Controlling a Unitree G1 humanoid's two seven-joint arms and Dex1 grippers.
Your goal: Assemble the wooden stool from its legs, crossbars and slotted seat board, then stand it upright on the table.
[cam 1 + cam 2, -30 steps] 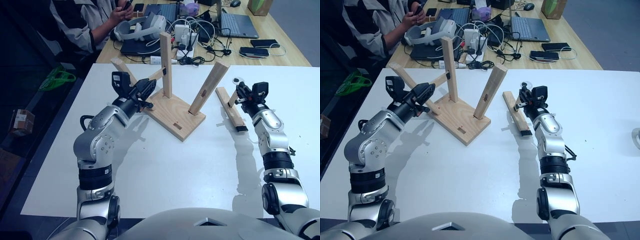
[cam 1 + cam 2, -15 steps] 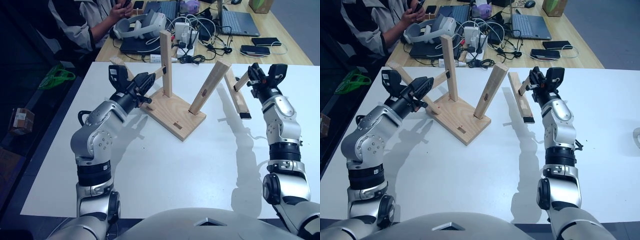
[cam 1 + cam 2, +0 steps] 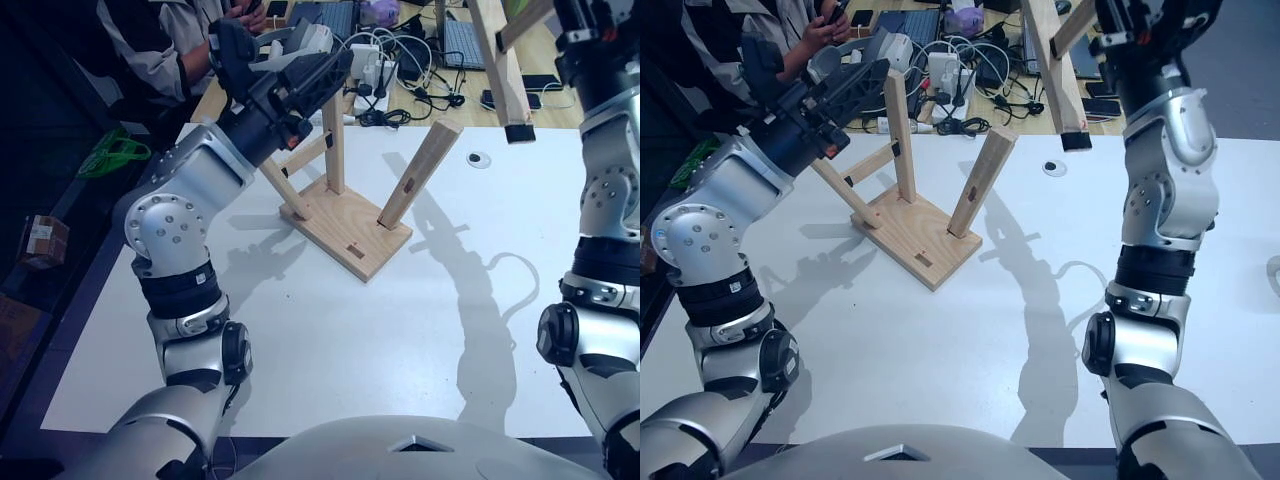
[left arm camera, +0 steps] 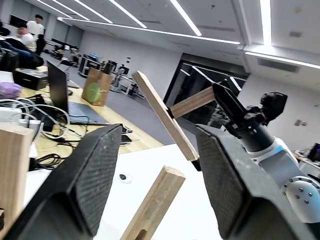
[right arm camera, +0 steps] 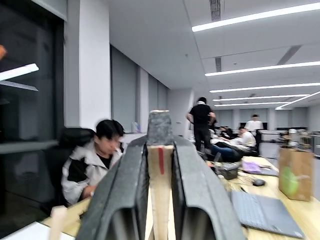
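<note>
The slotted seat board (image 3: 352, 228) lies flat on the white table. Three legs stand in it: one upright (image 3: 333, 125), one leaning right (image 3: 418, 172), and one leaning left (image 3: 285, 188) joined to the upright one by a crossbar (image 3: 310, 152). An open slot (image 3: 349, 251) shows near the board's front corner. My left gripper (image 3: 335, 68) hovers open beside the upright leg's top, holding nothing. My right gripper (image 3: 1108, 22) is raised high at the far right, shut on the crossbar (image 4: 192, 102) of a fourth leg (image 3: 497, 62), which hangs in the air.
A small white ring (image 3: 479, 159) lies on the table beyond the stool. Behind the table a wooden desk (image 3: 585, 100) carries laptops, cables and a headset (image 3: 290, 48), with a person seated at it. The table's near half is bare.
My right gripper has lifted the leg with its crossbar off the table, high up. My left gripper has risen from beside the left-leaning leg to the upright leg's top.
</note>
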